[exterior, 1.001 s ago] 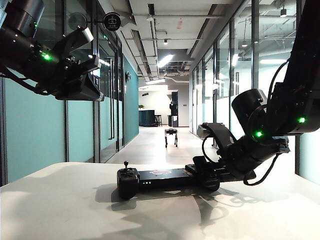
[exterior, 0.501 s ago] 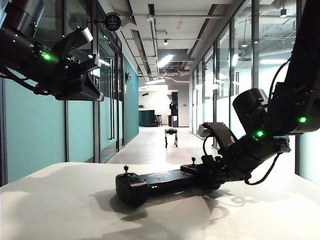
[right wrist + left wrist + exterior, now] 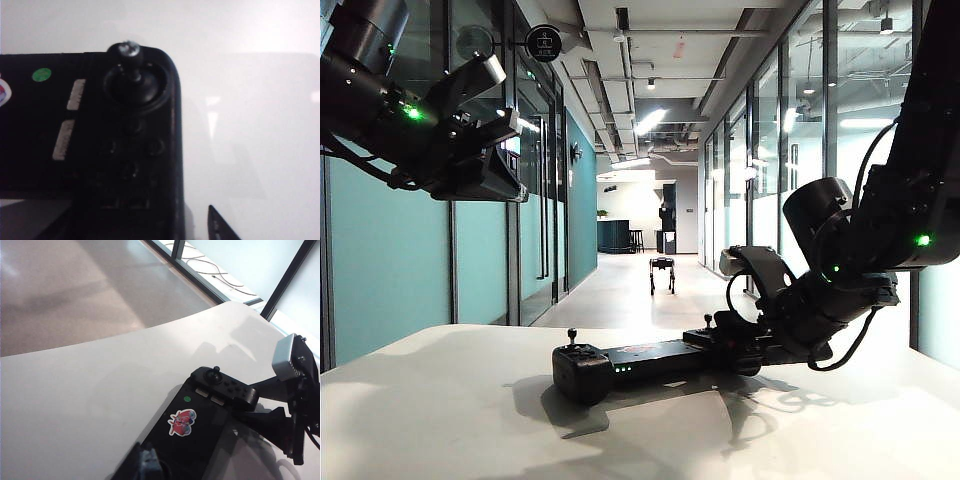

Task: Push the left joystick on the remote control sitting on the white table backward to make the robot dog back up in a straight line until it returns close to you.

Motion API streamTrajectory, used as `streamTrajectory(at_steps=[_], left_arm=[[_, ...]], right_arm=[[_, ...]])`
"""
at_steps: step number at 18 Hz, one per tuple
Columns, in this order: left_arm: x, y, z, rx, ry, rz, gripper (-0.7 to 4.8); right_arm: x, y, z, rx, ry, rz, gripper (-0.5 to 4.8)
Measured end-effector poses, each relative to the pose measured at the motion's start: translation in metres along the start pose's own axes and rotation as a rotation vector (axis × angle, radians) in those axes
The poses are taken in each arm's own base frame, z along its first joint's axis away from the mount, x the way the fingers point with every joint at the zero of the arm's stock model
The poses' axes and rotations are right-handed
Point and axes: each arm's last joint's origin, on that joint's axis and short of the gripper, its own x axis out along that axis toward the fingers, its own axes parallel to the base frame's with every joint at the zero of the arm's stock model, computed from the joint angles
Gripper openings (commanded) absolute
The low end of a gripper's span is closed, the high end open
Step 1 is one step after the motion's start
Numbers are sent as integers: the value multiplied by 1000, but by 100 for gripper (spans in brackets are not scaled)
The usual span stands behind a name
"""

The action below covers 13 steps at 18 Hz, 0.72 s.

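Here, the left joystick (image 3: 571,337) stands upright and untouched on the left-hand lobe of the remote control (image 3: 650,358), which lies flat near the middle of the white table (image 3: 440,420). The stick looks thin and spring-loaded, so it likely needs only a light nudge at its round knob. A hard sideways load could bend it or skid the handset. The handset itself reads as rigid plastic, fairly light, and apt to slide on the smooth tabletop, so bracing its body seems wise.

The right gripper (image 3: 728,346) sits low at the handset's opposite end, beside the right-hand stick (image 3: 131,52). Both fingertips show in its wrist view, and whether its pincer is spread or pinching the lobe cannot be told. The left gripper (image 3: 505,95) hangs high above the table's left side, well apart from the stick, its fingers closed and carrying nothing. From there its camera looks down on the handset's red sticker (image 3: 182,421).

Far down the corridor, the robot dog (image 3: 662,272) stands on the floor, so the backing-up appears barely begun. No container is in sight.
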Motion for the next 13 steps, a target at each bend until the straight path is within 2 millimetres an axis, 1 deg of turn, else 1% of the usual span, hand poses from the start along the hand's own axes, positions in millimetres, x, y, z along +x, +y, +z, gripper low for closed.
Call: streamTrajectory(at_steps=[2, 3, 7, 10, 13], left_arm=[[0, 0, 0, 0, 0, 0, -6], [0, 0, 0, 0, 0, 0, -6], [0, 0, 0, 0, 0, 0, -6], [0, 0, 0, 0, 0, 0, -6], [0, 0, 0, 0, 0, 0, -6]], right_arm=[[0, 0, 0, 0, -1, -2, 461], [0, 0, 0, 0, -4, -4, 479], [0, -1, 0, 0, -4, -5, 479], [-2, -10, 0, 12, -10, -16, 479], [-5, -16, 4, 19, -28, 18, 479]])
